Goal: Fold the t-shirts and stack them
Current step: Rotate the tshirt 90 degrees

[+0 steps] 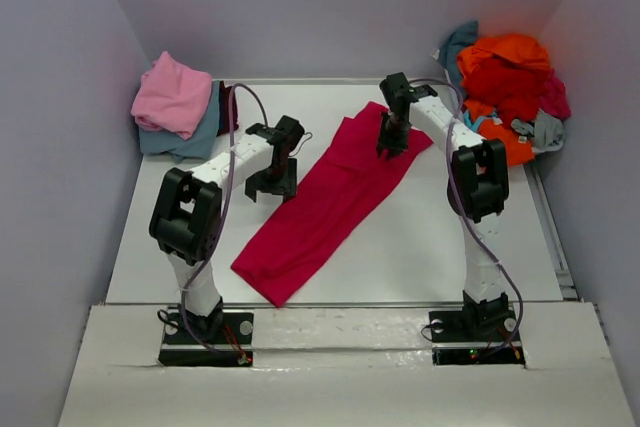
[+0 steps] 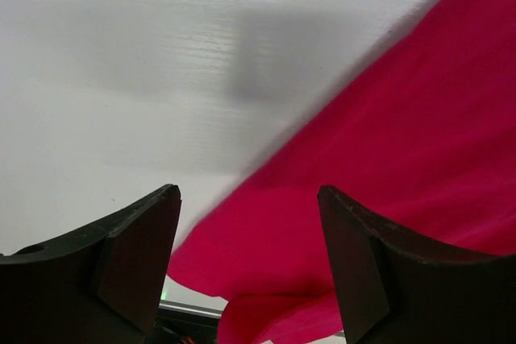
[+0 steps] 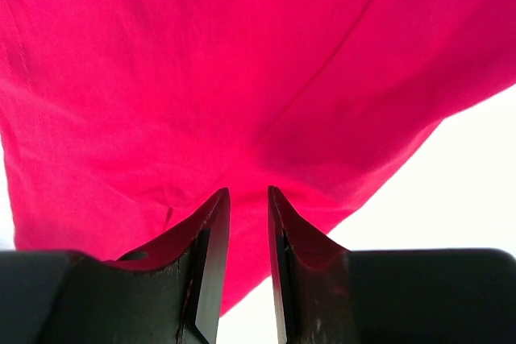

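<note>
At far left lies a folded stack (image 1: 175, 102) of t-shirts, the left gripper (image 1: 272, 187) hangs wide open beside the centred, diagonal magenta-red t-shirt (image 1: 320, 209), the right gripper (image 1: 392, 145), narrowly parted, meets its far end (grip indeterminate), and an unfolded heap (image 1: 505, 87) occupies far right.

I work on a white table (image 1: 400, 247) with a metal rail (image 1: 552, 237) along its right edge. Plain lavender-grey walls (image 1: 300, 7) surround three sides

Can't tell if right gripper (image 3: 248, 192) has magenta tee (image 3: 242, 62) btwn its fingers; heap (image 1: 505, 82) in far-rt corner too jumbled to count.
</note>
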`<action>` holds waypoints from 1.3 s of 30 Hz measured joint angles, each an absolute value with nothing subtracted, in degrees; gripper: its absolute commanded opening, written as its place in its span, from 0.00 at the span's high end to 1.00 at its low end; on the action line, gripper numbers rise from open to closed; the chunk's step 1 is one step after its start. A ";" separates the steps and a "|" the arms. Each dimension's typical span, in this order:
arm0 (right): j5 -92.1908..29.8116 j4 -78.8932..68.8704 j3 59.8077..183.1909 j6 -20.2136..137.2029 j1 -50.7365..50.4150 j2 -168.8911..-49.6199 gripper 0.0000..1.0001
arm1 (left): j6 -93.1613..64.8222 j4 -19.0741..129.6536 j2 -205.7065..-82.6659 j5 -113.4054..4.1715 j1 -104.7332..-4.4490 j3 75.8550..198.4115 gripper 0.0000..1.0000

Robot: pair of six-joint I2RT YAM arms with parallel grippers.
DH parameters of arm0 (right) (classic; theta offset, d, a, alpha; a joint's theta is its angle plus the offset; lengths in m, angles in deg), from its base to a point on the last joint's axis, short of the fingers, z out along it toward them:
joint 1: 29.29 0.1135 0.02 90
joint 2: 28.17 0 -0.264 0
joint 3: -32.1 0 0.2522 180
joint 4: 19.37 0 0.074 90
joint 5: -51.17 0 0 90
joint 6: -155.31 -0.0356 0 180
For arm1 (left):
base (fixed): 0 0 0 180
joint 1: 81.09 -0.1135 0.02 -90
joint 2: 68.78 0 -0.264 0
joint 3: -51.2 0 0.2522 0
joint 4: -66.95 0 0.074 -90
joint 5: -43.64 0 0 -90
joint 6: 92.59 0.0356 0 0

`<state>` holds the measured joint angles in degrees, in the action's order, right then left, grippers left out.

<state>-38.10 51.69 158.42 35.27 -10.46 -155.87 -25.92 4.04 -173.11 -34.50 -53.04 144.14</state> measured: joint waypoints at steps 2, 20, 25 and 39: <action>-39.61 52.06 159.97 34.57 -10.46 -156.57 0.68 | -25.49 4.04 -173.38 -35.02 -52.58 144.12 0.19; -44.26 53.57 157.87 30.33 -10.46 -157.14 0.67 | -25.42 3.54 -165.46 -41.91 -37.89 132.78 0.19; -44.46 53.57 157.89 30.06 -10.46 -157.95 0.67 | -25.31 3.65 -163.32 -42.76 -37.54 132.40 0.19; -44.63 53.29 157.32 29.41 -10.46 -158.13 0.67 | -25.57 3.47 -161.97 -45.45 -36.67 125.28 0.19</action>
